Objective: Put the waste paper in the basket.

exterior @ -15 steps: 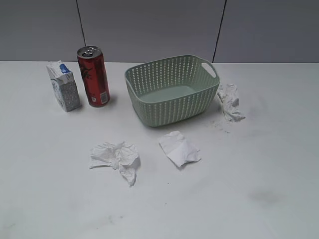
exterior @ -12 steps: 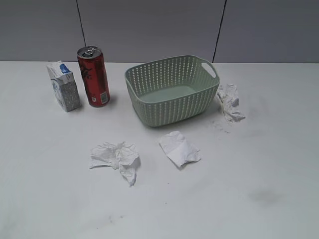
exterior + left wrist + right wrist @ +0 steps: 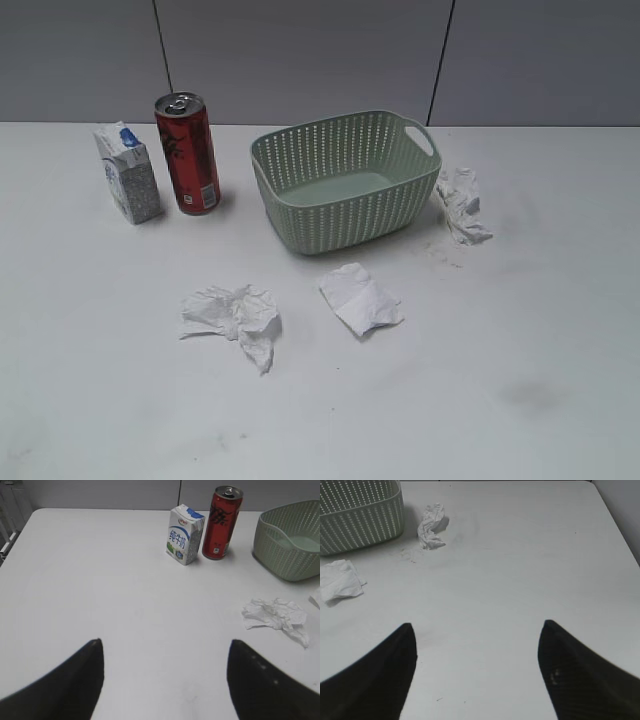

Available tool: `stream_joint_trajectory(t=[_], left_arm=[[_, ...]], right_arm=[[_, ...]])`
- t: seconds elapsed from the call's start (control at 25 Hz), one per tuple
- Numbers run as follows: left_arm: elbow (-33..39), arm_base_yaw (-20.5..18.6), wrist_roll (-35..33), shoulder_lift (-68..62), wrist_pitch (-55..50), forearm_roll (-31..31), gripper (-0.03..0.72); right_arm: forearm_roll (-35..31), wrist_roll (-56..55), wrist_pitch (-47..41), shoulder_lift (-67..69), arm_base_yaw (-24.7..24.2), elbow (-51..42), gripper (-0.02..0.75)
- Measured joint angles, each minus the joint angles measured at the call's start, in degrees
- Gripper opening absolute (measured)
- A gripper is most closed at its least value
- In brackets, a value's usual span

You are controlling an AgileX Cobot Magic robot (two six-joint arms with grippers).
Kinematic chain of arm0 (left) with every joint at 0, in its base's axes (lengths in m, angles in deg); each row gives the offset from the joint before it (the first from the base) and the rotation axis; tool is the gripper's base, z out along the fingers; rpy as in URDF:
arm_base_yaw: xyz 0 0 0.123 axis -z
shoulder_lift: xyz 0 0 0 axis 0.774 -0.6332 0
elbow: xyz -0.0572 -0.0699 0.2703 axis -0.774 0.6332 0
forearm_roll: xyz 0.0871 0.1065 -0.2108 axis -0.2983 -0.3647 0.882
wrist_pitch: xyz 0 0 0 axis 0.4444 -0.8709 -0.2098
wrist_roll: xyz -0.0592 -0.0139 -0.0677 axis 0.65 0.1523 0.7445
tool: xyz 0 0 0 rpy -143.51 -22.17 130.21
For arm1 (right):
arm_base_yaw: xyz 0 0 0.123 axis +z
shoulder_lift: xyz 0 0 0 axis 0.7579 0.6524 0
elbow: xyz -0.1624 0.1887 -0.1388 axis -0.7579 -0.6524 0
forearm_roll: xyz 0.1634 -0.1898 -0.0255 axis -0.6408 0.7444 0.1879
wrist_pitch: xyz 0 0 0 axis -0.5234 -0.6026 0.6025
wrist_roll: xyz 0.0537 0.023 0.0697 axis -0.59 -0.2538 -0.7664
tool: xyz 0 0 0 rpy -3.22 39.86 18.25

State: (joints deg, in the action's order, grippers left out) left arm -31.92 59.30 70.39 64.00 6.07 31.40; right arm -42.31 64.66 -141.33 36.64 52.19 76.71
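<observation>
The sage-green basket (image 3: 345,180) stands empty at the middle back of the white table; it also shows in the left wrist view (image 3: 290,542) and the right wrist view (image 3: 360,515). Three pieces of waste paper lie on the table: a crumpled one at front left (image 3: 235,318) (image 3: 275,617), a flatter folded one (image 3: 360,298) in front of the basket (image 3: 339,580), and a crumpled one against the basket's right side (image 3: 462,205) (image 3: 431,526). My left gripper (image 3: 165,645) and right gripper (image 3: 477,627) are both open and empty, far from the paper. Neither shows in the exterior view.
A tall red drink can (image 3: 187,153) (image 3: 221,522) and a small white-and-grey carton (image 3: 127,173) (image 3: 185,535) stand left of the basket. The table's right edge (image 3: 615,525) runs along the right wrist view.
</observation>
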Motion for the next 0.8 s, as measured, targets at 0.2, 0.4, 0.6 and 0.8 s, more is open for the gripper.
stream_joint_trajectory(t=[0.2, 0.4, 0.6, 0.8], left_arm=[[0.00, 0.00, 0.00, 0.00, 0.00, 0.00, 0.585], [0.00, 0.00, 0.00, 0.00, 0.00, 0.00, 0.585], [0.00, 0.00, 0.00, 0.00, 0.00, 0.00, 0.585], [0.00, 0.00, 0.00, 0.00, 0.00, 0.00, 0.585]], right_arm=[[0.00, 0.00, 0.00, 0.00, 0.00, 0.00, 0.570], [0.00, 0.00, 0.00, 0.00, 0.00, 0.00, 0.570], [0.00, 0.00, 0.00, 0.00, 0.00, 0.00, 0.570], [0.00, 0.00, 0.00, 0.00, 0.00, 0.00, 0.570]])
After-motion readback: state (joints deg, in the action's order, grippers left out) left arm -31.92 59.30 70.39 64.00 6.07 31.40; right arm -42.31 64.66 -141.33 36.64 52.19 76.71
